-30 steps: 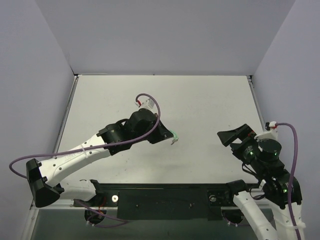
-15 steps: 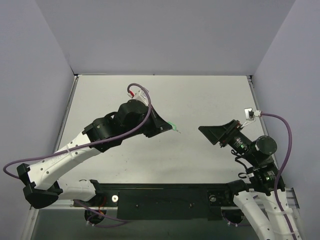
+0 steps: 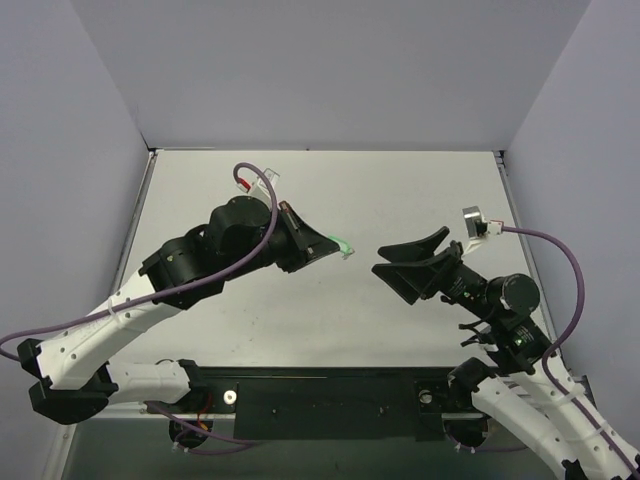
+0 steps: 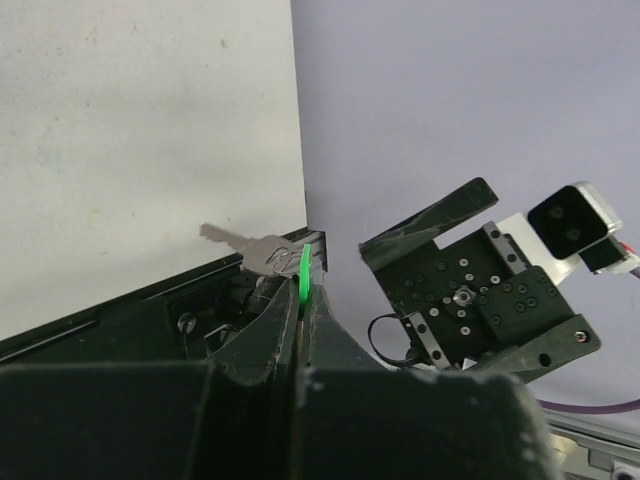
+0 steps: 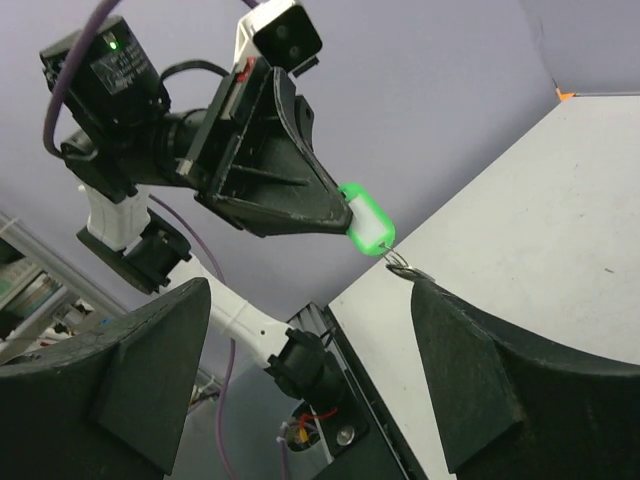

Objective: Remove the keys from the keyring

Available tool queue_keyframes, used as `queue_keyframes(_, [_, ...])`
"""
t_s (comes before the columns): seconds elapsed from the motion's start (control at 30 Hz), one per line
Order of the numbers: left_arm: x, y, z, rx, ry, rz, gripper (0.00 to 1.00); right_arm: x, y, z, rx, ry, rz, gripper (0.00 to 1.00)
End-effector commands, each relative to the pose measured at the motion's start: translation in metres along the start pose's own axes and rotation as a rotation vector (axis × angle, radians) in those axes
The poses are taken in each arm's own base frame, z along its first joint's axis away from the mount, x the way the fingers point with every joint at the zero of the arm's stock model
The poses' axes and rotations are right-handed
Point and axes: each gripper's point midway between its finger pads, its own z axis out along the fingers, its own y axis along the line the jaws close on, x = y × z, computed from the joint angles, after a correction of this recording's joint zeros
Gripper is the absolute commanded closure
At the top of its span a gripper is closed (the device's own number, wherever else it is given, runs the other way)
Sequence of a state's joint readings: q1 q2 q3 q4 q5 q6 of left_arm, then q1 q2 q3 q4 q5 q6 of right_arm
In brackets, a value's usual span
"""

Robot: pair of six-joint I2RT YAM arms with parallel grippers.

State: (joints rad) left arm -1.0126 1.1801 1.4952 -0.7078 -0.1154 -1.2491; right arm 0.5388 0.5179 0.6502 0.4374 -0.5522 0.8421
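While the left tool (image 3: 328, 246) pinches the green oval plastic tag (image 5: 367, 222), the slim grey metal key (image 4: 245, 245) dangles facing the spread right tool (image 5: 308, 290)

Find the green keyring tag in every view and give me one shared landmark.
Top external: green tag near centre.
Left wrist: lower centre, seen edge-on.
Right wrist: near centre, face-on.
Shared landmark: the left pincer shut on it, in all three views.
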Motion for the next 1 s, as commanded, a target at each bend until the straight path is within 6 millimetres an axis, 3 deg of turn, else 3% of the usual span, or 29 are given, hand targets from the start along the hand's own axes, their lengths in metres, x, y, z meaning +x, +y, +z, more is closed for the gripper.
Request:
queue_keyframes(0.0, [-0.018,-0.04,-0.034,0.136,-0.045,-0.06,1.0,0.002,0.014,0.014,-0.073,-0.011,-0.116,0.24])
queue_keyframes(0.7, [-0.023,-0.062,-0.067,0.24,-0.042,-0.104,1.0,0.017,0.025,0.047,-0.132,0.055,-0.194,0.24])
queue_keyframes(0.97, [-0.023,-0.067,-0.071,0.269,-0.038,-0.118,1.0,0.017,0.039,0.055,-0.17,0.064,-0.207,0.33])
